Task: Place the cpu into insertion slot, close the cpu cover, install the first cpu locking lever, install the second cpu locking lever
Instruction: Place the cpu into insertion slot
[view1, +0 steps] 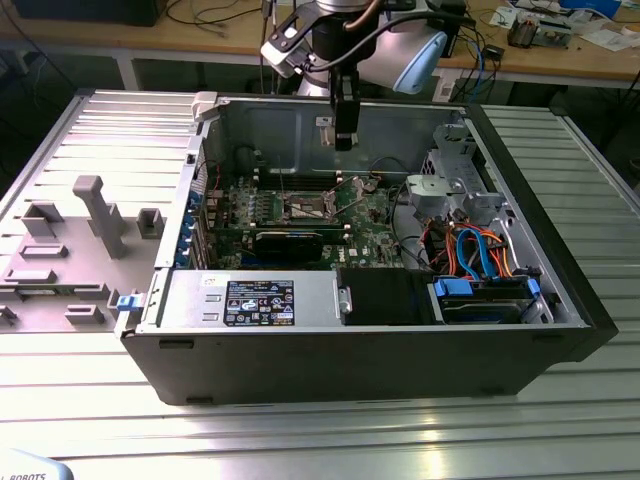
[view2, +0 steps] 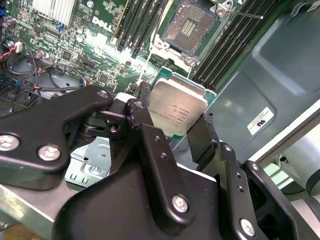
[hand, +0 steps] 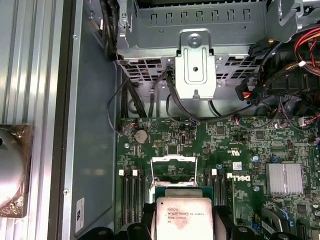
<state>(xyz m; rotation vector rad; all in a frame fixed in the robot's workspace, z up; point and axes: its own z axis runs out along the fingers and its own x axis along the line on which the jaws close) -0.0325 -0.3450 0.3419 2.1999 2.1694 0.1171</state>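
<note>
My gripper hangs inside the open computer case, above the green motherboard, and is shut on the cpu. In the second wrist view the cpu, a flat square chip with a silver-grey top, sits clamped by its edges between the black fingers. The insertion slot lies uncovered below and ahead of it, its dark pin field showing inside a metal rim. In the exterior view the insertion slot is below and left of the gripper. The cpu cover stands raised just beyond the held cpu.
Long memory slots flank the socket. A black expansion card lies in front of it, with the power supply nearer still. A drive cage with orange and blue cables fills the case's right side. Grey fixtures stand outside.
</note>
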